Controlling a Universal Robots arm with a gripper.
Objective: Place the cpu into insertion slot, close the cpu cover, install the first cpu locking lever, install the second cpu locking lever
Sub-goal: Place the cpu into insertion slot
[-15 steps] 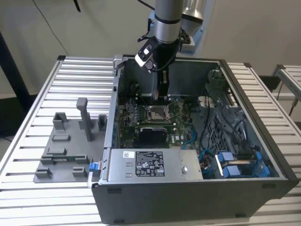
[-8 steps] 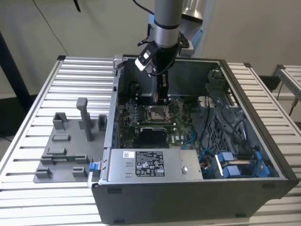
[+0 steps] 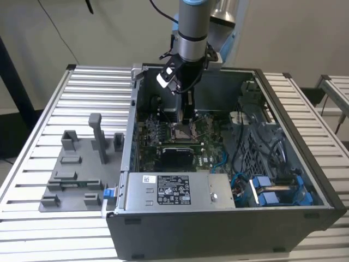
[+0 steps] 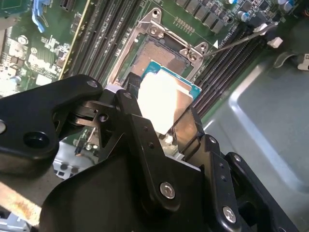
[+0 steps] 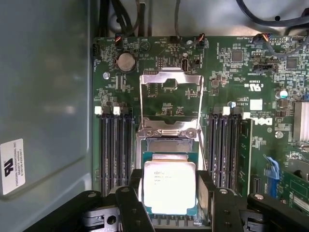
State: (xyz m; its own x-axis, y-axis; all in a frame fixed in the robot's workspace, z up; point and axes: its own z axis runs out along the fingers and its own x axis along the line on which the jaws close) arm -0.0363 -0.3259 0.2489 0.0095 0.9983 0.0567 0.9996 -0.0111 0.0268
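Observation:
My gripper (image 5: pixel 170 195) is shut on the cpu (image 5: pixel 169 183), a flat silvery square held by its two opposite edges between the black fingers (image 5: pixel 134 203). The chip hangs just above the insertion slot (image 5: pixel 166 145), whose dark centre and silver rim partly show beyond it. In the second wrist view the cpu (image 4: pixel 161 94) covers one end of the insertion slot (image 4: pixel 161 53). The cpu cover (image 5: pixel 170 73) stands flipped open past the socket's hinge. A thin metal locking lever (image 4: pixel 236 41) sticks out beside the socket. In the exterior view the gripper (image 3: pixel 186 112) reaches down into the computer case.
Black memory slots (image 5: pixel 116 150) flank the socket on both sides. A grey box with a white label (image 3: pixel 174 190) sits along the case's near edge. Blue cables (image 3: pixel 272 191) lie at the exterior view's right. A grey fixture plate (image 3: pixel 76 169) rests outside the case.

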